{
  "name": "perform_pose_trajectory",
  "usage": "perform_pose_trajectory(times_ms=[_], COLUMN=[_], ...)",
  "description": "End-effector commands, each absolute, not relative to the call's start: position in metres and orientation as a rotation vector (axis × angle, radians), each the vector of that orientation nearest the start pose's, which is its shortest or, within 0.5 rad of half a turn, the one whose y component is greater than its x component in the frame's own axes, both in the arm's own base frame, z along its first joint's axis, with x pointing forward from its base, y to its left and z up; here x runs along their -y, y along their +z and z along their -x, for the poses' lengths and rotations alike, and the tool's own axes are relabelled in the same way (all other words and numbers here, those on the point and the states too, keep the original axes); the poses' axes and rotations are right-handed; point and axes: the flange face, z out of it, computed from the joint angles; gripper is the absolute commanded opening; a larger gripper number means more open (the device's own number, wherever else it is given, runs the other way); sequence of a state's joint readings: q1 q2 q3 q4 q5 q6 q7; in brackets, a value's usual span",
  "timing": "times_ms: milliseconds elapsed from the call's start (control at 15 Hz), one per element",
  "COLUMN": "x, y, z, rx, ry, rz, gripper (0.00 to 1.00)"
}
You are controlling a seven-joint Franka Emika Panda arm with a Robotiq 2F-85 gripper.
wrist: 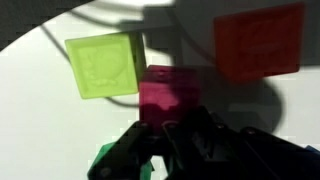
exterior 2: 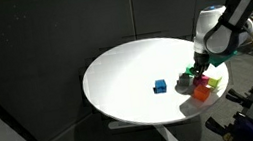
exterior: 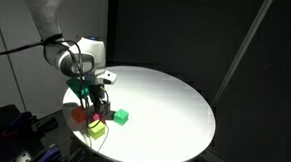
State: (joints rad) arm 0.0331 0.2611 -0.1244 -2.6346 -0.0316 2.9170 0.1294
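Gripper (wrist: 178, 135) fingers drawn narrow, tips at near edge of magenta cube (wrist: 170, 95); can't tell if pinched. Cube sits on table (exterior: 174, 103) btw lime cube (wrist: 103, 65) & red cube (wrist: 258, 42). Prob light, stiff, smooth: grip 2 opposite flat faces.

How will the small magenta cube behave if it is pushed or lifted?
The small magenta cube has flat faces, so it will probably slide on the round white table, not roll. Its straight edges suggest it is stiff. A sideways push may nudge the yellow-green cube close beside it.
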Motion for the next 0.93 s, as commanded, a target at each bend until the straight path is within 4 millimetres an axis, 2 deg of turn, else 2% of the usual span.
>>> perform_pose_trajectory(times_ms=[0, 467, 800, 867], x=[0.039, 0.039, 0.048, 0.05], y=[0.18, 0.203, 0.211, 0.212], z=[-0.418, -0.418, -0.419, -0.418], rx=[-0.273, -0.27, -0.282, -0.285], ry=[-0.052, -0.103, -0.103, -0.101], rz=[3.171, 3.162, 3.167, 3.168], gripper=[0.0, 0.02, 0.02, 0.13])
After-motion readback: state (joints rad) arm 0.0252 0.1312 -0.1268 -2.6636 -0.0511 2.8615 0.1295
